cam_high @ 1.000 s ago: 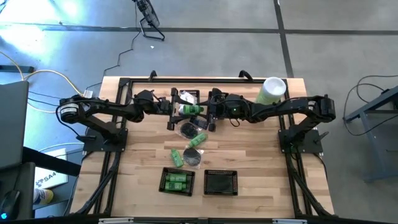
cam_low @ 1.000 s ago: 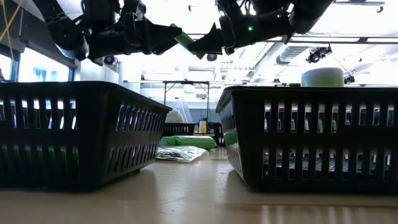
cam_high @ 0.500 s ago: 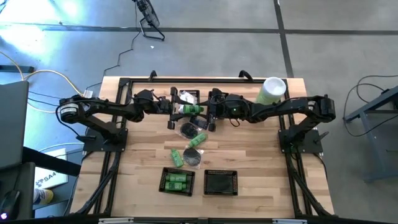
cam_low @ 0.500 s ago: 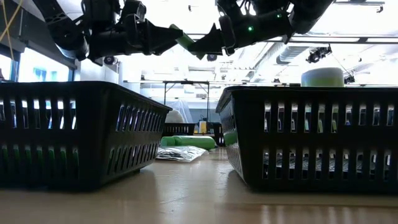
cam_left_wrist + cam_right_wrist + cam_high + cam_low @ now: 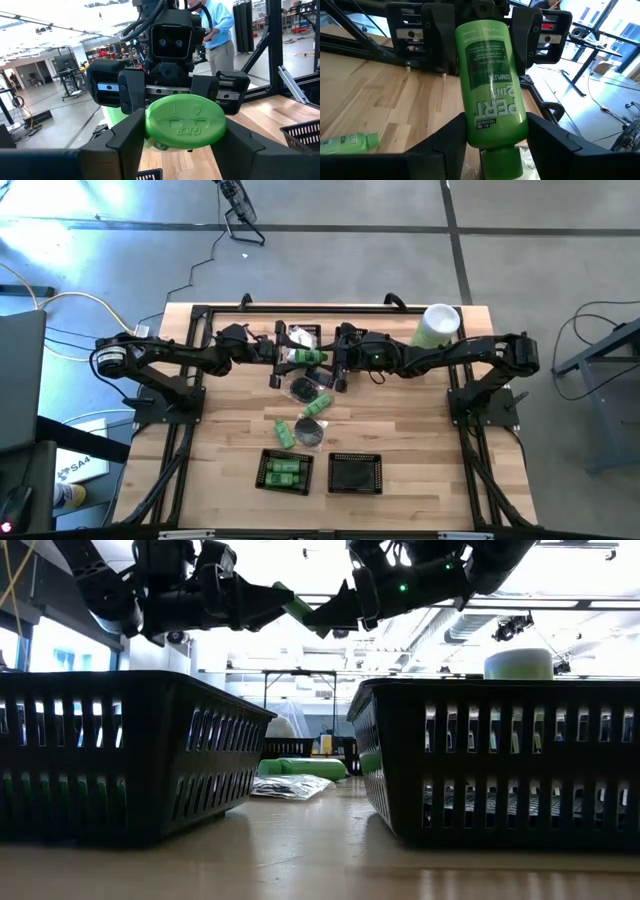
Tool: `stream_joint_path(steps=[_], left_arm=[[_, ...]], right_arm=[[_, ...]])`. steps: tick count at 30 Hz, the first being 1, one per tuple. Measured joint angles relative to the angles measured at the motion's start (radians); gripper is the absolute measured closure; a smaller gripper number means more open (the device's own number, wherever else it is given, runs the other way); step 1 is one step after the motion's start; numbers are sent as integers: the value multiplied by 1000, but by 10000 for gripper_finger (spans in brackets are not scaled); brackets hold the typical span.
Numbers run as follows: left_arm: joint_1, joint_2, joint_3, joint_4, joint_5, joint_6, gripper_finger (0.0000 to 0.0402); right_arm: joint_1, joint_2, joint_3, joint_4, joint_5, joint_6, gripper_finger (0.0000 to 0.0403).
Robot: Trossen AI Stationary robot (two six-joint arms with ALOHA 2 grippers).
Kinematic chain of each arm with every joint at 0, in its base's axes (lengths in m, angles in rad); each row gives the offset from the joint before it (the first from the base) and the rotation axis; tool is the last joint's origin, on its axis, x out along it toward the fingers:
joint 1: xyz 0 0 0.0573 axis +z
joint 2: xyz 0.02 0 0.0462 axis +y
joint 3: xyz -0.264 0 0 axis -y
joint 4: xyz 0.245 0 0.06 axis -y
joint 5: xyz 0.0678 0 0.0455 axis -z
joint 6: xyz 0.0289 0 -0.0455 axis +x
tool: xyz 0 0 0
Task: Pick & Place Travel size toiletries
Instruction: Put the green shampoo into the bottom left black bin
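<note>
High cam: straight down over whole table (image 5: 400,430), far off, both arms in shot. Low cam: at tabletop level, looking level across into the room, very close to two black baskets (image 5: 120,755); grippers show overhead. Left wrist cam: looks fwd past left gripper (image 5: 185,137), close on green bottle (image 5: 185,122) base, right gripper just behind it. Right wrist cam: opposite way, along the bottle's label side to left gripper beyond right gripper (image 5: 492,137). All four share the bottle held between the two grippers.
</note>
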Motion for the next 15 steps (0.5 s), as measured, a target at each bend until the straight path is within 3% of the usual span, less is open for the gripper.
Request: stream_joint_path(steps=[15], left_arm=[[0, 0, 0, -2, -21, -19, 208]], right_arm=[[0, 0, 0, 3, 2, -4, 225]])
